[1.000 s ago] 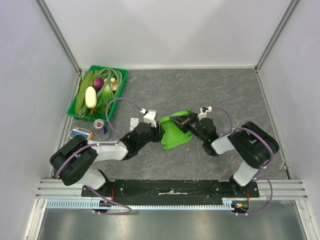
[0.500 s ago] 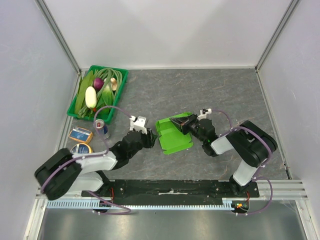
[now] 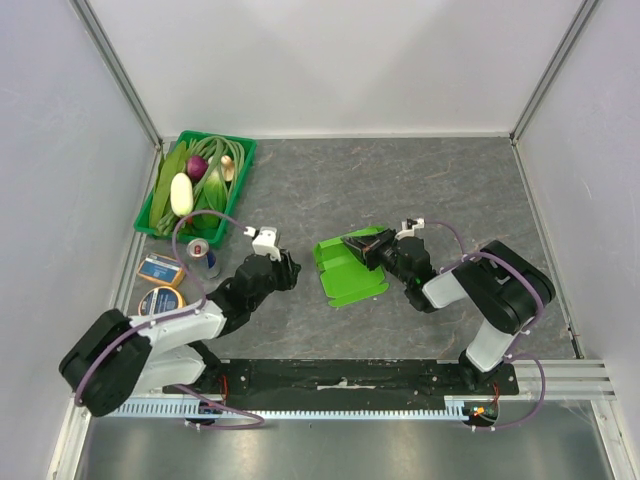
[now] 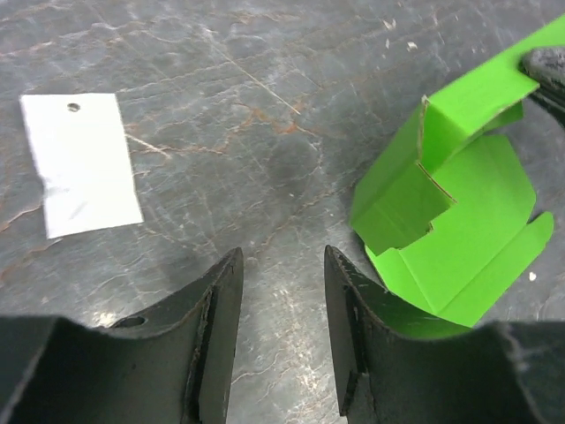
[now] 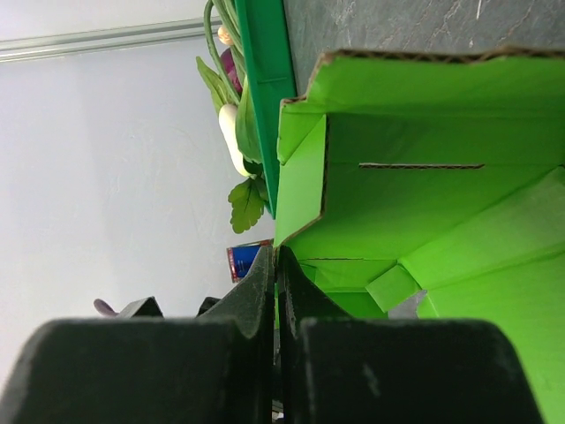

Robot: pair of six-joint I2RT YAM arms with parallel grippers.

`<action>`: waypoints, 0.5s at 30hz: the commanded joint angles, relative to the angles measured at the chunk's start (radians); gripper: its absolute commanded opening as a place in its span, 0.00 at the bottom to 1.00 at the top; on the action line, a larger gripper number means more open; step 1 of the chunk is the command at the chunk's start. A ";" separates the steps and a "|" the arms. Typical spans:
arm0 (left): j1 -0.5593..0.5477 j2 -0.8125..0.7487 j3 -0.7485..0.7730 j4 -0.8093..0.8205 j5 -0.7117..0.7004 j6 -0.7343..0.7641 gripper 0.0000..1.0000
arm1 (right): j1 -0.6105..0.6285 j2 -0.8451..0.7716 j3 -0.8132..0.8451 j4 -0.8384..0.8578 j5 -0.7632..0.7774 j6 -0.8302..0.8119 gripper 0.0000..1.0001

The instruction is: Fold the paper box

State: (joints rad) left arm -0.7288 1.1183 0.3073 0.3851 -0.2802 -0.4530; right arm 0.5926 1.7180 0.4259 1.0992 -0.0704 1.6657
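The paper box (image 3: 348, 270) is lime-green card, partly folded, with one side wall raised, and it rests on the grey table. My right gripper (image 3: 362, 248) is shut on the box's upper right flap. In the right wrist view its jaws (image 5: 276, 253) pinch a thin edge of the paper box (image 5: 424, 194). My left gripper (image 3: 289, 268) stands open to the left of the box, apart from it. The left wrist view shows only bare table between its fingers (image 4: 225, 291), with the paper box (image 4: 450, 230) off to the right.
A green crate (image 3: 247, 160) of vegetables stands at the back left. Near the left arm are a drink can (image 3: 203, 256) and two tins, one round and one rectangular. A white paper slip (image 4: 81, 163) lies on the table. Walls close in the left, right and back sides.
My left gripper has drawn back to the left, away from the box's left edge. The box has settled slightly. The right gripper keeps its hold.
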 commanded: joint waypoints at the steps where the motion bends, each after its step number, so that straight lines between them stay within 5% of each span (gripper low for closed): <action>1: 0.011 0.095 0.036 0.219 0.127 0.127 0.49 | -0.001 0.014 0.010 0.016 0.003 0.008 0.00; 15: -0.001 0.261 0.075 0.357 0.246 0.206 0.46 | 0.003 0.060 -0.062 0.149 0.035 -0.011 0.00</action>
State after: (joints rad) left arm -0.7200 1.3468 0.3672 0.6491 -0.0731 -0.2981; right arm 0.5926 1.7443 0.4023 1.1389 -0.0658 1.6749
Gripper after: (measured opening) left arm 0.465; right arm 0.010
